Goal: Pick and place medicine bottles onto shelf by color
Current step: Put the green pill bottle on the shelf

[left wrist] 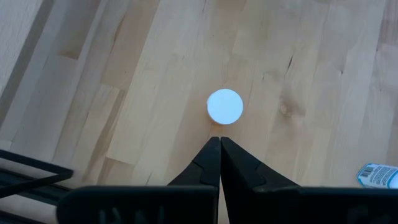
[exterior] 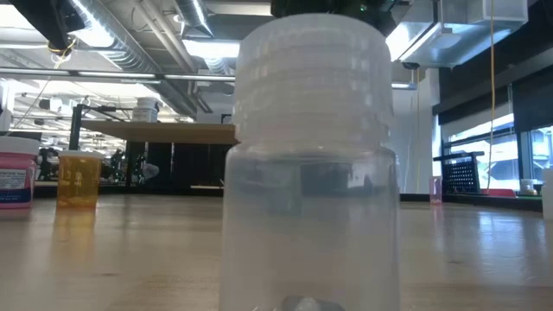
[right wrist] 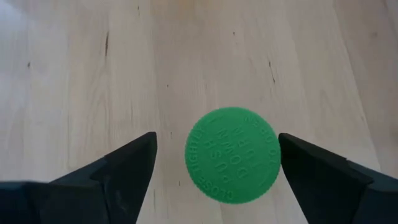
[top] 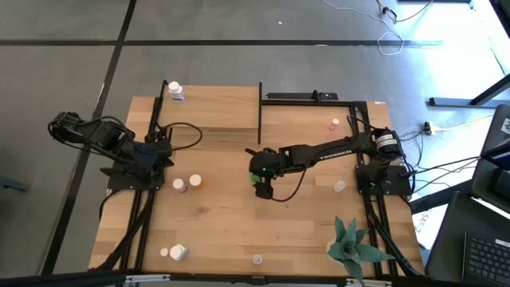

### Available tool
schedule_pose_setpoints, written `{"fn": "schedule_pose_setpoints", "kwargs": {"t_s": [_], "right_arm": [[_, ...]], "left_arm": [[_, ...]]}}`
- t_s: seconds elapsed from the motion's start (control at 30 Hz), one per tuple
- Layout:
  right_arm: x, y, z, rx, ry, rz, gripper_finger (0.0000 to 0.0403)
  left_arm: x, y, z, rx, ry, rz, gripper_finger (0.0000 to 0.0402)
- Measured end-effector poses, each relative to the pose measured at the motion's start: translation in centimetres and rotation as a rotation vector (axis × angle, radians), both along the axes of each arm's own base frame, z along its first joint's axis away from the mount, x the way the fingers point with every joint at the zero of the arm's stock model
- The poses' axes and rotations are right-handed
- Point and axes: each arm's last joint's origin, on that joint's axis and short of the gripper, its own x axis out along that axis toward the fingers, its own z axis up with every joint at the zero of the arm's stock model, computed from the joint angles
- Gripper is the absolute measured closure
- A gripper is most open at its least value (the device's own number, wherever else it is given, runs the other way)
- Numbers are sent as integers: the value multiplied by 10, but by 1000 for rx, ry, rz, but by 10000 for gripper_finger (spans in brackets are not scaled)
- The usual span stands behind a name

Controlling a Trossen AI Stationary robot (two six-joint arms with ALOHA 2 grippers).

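A green-capped medicine bottle point(right wrist: 233, 154) stands upright on the table near its middle point(top: 255, 177). My right gripper point(right wrist: 216, 142) is open above it, one finger on either side of the cap with a gap on only one side. My left gripper point(left wrist: 219, 144) is shut and hovers over the table's left part point(top: 165, 155), touching nothing; a white-capped orange bottle point(left wrist: 224, 106) stands just ahead of it. The shelf point(top: 211, 108) stands at the far edge with one white bottle point(top: 175, 92) on its far left corner.
Other bottles stand scattered: a pink point(top: 180, 185) and an orange one point(top: 195, 182) left of centre, two at the near left point(top: 173, 252), a clear one at the near edge point(top: 257, 259), a pink point(top: 335, 123) and a white one point(top: 339, 186) on the right. A green plant point(top: 351, 247) stands near right.
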Motion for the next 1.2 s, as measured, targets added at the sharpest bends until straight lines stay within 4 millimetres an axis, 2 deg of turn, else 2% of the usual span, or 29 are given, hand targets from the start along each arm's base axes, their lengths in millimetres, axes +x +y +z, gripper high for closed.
{"fn": "schedule_pose_setpoints", "kwargs": {"t_s": [0.23, 0.57, 0.77, 0.97, 1.2], "right_arm": [[-1, -1, -1, -17, 12, -50, 112], [-2, -2, -2, 43, 27, -140, 201], [0, 0, 3, 95, 25, -145, 201], [12, 1, 36, 116, -30, -109, 201], [19, -6, 95, 106, -80, -110, 201]], "left_arm": [[0, 0, 0, 0, 0, 0, 401], [0, 0, 0, 0, 0, 0, 401], [0, 0, 0, 0, 0, 0, 401], [0, 0, 0, 0, 0, 0, 401], [0, 0, 0, 0, 0, 0, 401]]}}
